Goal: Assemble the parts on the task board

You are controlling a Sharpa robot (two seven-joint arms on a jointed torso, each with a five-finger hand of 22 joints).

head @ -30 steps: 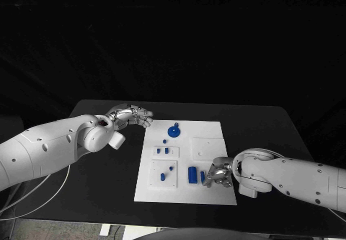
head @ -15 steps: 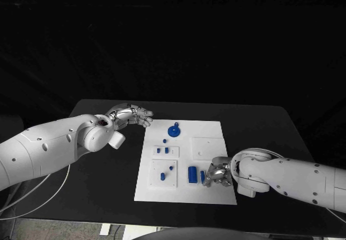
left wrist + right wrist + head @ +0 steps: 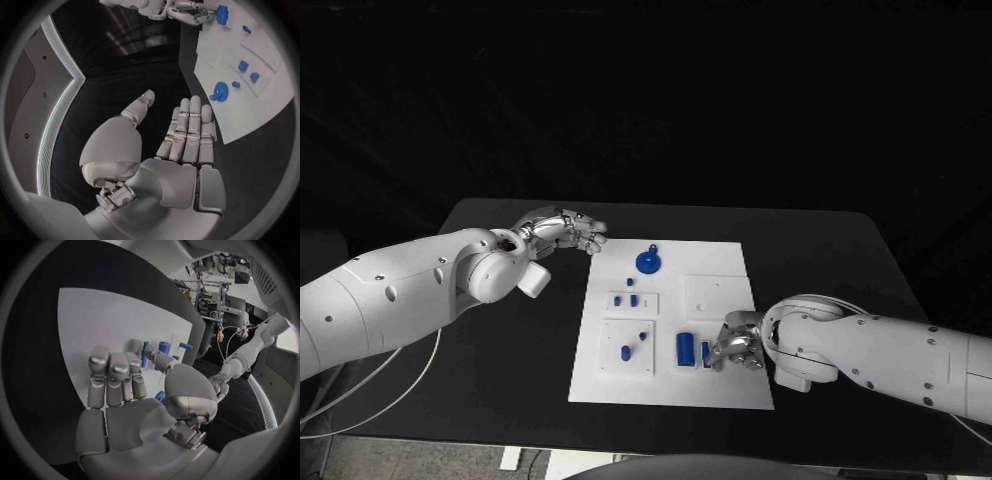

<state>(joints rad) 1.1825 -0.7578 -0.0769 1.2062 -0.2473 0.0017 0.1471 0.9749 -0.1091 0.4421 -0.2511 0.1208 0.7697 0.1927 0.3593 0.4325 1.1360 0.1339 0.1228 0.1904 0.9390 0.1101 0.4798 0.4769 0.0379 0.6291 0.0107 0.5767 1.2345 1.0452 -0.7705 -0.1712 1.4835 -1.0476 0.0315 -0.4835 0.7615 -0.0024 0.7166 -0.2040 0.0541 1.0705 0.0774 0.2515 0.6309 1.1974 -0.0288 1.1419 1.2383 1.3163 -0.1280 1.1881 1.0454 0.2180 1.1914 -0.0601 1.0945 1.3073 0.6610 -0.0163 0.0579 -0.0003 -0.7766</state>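
Seemingly right hand (image 3: 737, 345) at parts (image 3: 687, 348).

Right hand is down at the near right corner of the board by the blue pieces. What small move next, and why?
Probably close the right hand on the small blue piece at its fingertips and lift slightly. That hand sits low over the white board beside the taller blue block, and I can't tell whether it grips anything yet. The left hand is off the board, open.

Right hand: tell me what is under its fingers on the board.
Under the right hand, a small blue part sits between its fingers on the white task board. The blue wheel at the board's far edge peeks out past the palm, partly covered.
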